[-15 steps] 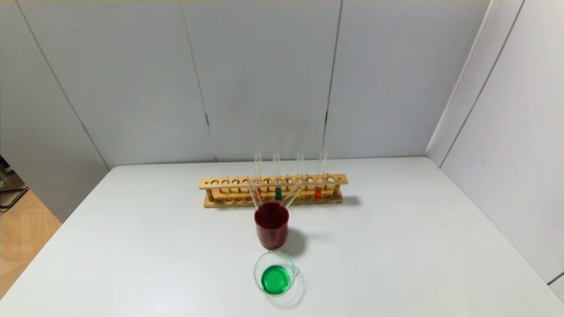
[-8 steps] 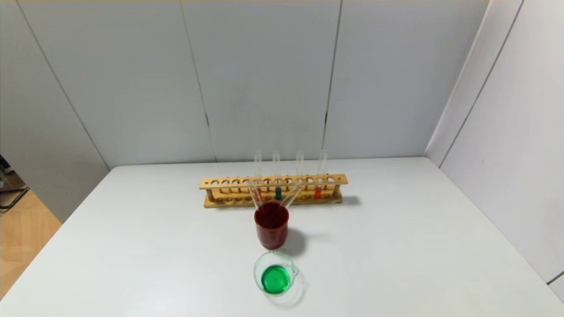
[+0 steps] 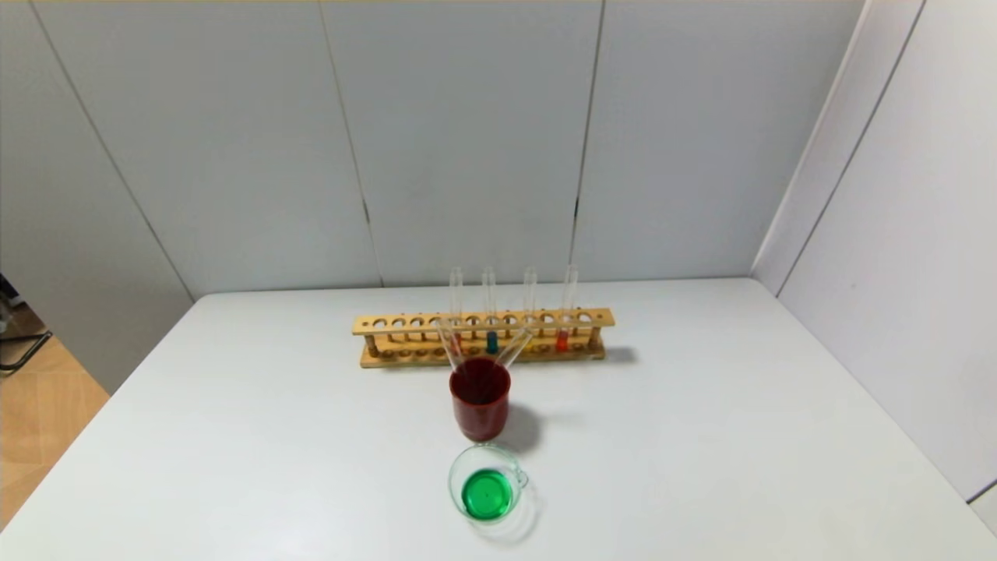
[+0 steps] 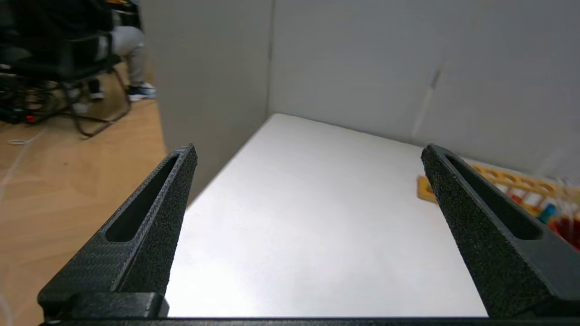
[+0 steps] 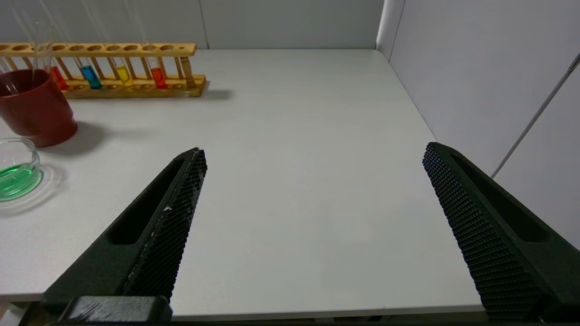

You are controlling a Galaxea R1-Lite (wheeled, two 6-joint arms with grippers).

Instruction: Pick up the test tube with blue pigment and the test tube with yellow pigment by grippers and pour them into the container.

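Upright in the rack [image 3: 483, 335], blue tube [image 3: 491, 340], yellow tube [image 5: 123, 75], left hand [image 4: 308, 154] wide, right hand [image 5: 312, 156] wide, both empty

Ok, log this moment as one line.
left gripper: open, off table | right gripper: open, off table | small clear glass cup: green liquid | two empty tubes in dark-red opaque cup

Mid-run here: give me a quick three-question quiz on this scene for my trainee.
1. True or false: the glass container holds green liquid.
2. How many tubes stand upright in the wooden rack? A) two B) four C) six
3. Fill in: the left end effector and the right end effector are both ____.
Key: 1 true; 2 B; 3 open.
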